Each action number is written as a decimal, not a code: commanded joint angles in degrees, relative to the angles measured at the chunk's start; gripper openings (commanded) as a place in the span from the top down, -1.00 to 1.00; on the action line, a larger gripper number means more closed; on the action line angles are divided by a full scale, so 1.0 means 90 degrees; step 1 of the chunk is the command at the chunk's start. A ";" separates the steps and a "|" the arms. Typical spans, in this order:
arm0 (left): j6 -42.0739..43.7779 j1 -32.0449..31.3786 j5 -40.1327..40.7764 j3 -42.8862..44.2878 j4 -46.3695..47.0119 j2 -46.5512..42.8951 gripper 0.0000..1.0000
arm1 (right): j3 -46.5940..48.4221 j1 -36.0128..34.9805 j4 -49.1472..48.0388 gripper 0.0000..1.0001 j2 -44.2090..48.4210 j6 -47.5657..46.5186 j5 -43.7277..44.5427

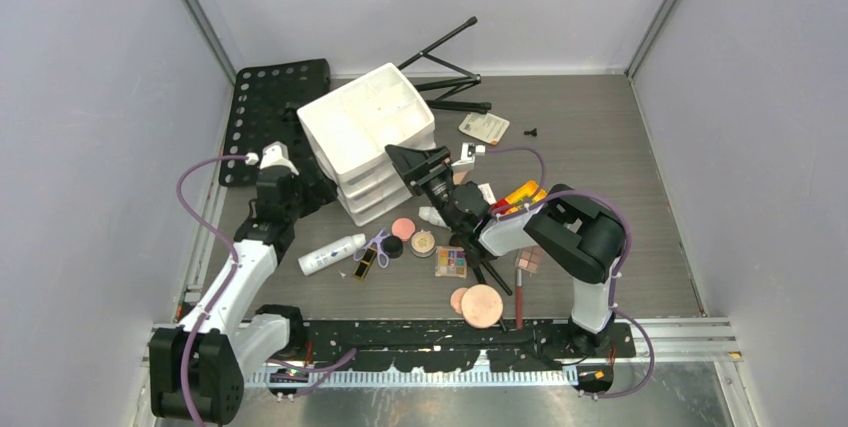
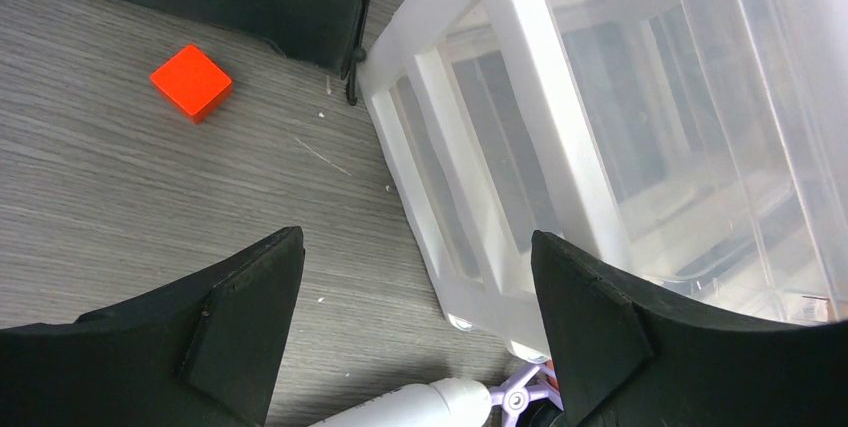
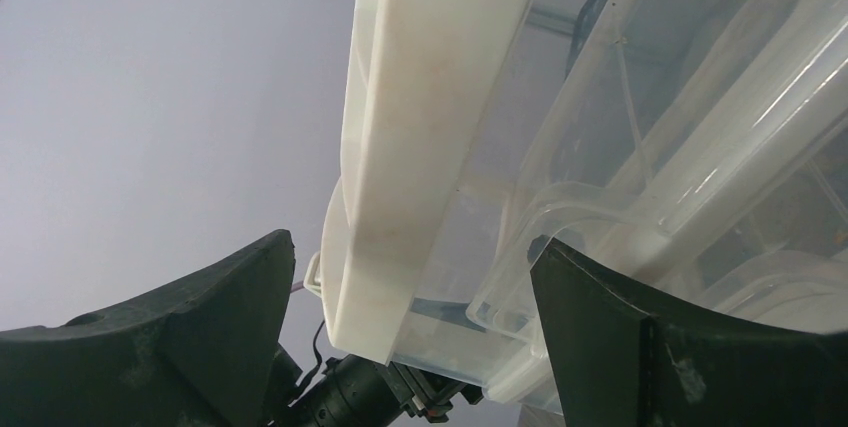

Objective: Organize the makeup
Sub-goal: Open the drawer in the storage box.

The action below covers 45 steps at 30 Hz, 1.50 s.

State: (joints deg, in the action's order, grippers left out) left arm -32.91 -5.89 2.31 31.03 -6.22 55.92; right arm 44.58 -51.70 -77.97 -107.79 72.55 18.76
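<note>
The makeup lies loose on the table in front of the white drawer organiser [image 1: 370, 122]: a white bottle [image 1: 332, 253], a black-gold lipstick [image 1: 366, 264], a pink compact [image 1: 403, 228], an eyeshadow palette [image 1: 451, 262], peach round compacts [image 1: 482, 305] and a brush [image 1: 519, 292]. My left gripper [image 1: 305, 190] is open at the organiser's left lower corner. In its wrist view the left gripper [image 2: 415, 247] holds nothing, with the organiser [image 2: 560, 127] ahead and the bottle's cap [image 2: 440, 402] below. My right gripper [image 1: 405, 159] is open at the organiser's right side. The right wrist view shows the right gripper [image 3: 412, 247] facing the organiser's white frame [image 3: 420, 147] and a clear drawer [image 3: 640, 177].
A red block [image 2: 191, 81] lies left of the organiser near a black perforated plate [image 1: 270, 107]. A black folding stand [image 1: 445, 72] and a small card [image 1: 484, 127] lie behind. A red-and-yellow block [image 1: 520, 194] sits by the right arm. Walls close in on both sides.
</note>
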 commanded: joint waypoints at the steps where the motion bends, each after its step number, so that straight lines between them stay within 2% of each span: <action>1: 0.0027 -0.0029 -0.0039 0.0035 0.0378 0.0016 -0.73 | 0.0027 -0.0029 -0.0505 -0.82 0.0284 -0.0021 0.0119; 12: 0.0031 -0.0029 -0.0009 0.0036 0.0373 0.0046 -0.73 | -0.0216 -0.0041 -0.0504 -0.68 0.0600 -0.0071 0.0161; 40: 0.0028 -0.0030 0.0073 0.0025 0.0373 0.0095 -0.73 | -0.1524 -0.0041 -0.0503 -0.77 0.1666 -0.0171 0.0354; 45: 0.0031 -0.0030 0.0081 0.0037 0.0387 0.0123 -0.73 | -0.1682 -0.0044 -0.0505 -0.85 0.1802 -0.0270 0.0328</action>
State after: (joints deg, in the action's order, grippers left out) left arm -32.77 -5.96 2.33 31.03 -5.74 56.88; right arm 29.98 -51.70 -76.38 -95.09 71.37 19.62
